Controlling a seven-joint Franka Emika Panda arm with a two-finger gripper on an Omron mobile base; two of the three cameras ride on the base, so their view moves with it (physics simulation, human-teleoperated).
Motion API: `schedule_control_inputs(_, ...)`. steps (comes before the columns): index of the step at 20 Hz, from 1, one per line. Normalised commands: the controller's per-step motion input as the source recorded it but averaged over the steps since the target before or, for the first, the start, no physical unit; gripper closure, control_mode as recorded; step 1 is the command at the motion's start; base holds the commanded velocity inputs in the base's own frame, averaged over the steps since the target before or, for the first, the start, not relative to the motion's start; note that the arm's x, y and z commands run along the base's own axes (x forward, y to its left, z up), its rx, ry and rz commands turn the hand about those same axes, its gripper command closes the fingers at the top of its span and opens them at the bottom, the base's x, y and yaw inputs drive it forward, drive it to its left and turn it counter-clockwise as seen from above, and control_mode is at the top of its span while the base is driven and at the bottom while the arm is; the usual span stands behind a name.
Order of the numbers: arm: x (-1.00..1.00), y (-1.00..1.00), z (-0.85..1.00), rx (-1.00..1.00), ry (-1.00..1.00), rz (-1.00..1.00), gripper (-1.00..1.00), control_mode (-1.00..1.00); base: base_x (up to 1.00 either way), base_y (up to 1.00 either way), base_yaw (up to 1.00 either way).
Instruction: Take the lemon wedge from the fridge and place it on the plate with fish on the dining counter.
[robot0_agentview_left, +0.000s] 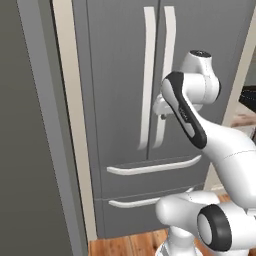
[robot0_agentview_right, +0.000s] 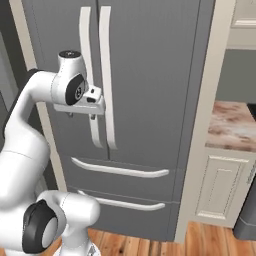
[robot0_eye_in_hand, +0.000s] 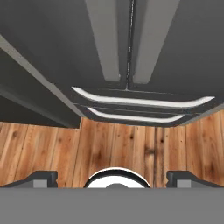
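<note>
Nearest, lower centre of the left base view: white arm rising, bent toward the door handles. Tool (robot0_agentview_right: 91, 116) at centre left of the right base view, spread wide, holding nothing, just beside the left handle (robot0_agentview_right: 88, 75), probably lined up to pull that door. Beyond, fridge (robot0_agentview_left: 120, 75) shut, both doors and two drawers closed; handles running vertically, long axis top to bottom. Lemon wedge presumably inside. Far right: stone-topped counter (robot0_agentview_right: 232, 127).

Arm raised, elbow bent; tool (robot0_agentview_right: 92, 111) pointing down, jaws wide apart, holding nothing.
</note>
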Motion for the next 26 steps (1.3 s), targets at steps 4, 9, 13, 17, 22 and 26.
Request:
schedule_control_inputs(4, 0.0, 0.0, 0.0, 0.0, 0.0, 0.0, -1.0, 1.0, -0.4, -0.07, 0.0)
schedule_control_inputs(9, 0.0, 0.0, 0.0, 0.0, 0.0, 0.0, -1.0, 1.0, -0.43, -0.08, 0.0)
schedule_control_inputs(13, 0.0, 0.0, 0.0, 0.0, 0.0, 0.0, -1.0, 1.0, -0.39, -0.03, 0.0)
schedule_control_inputs(17, 0.0, 0.0, 0.0, 0.0, 0.0, 0.0, -1.0, 1.0, -0.4, -0.02, 0.0)
schedule_control_inputs(22, 0.0, 0.0, 0.0, 0.0, 0.0, 0.0, -1.0, 1.0, -0.4, -0.03, 0.0)
schedule_control_inputs(26, -0.14, 0.0, 0.02, 0.0, -0.1, 0.0, -1.0, -1.0, -0.2, -0.02, 0.0)
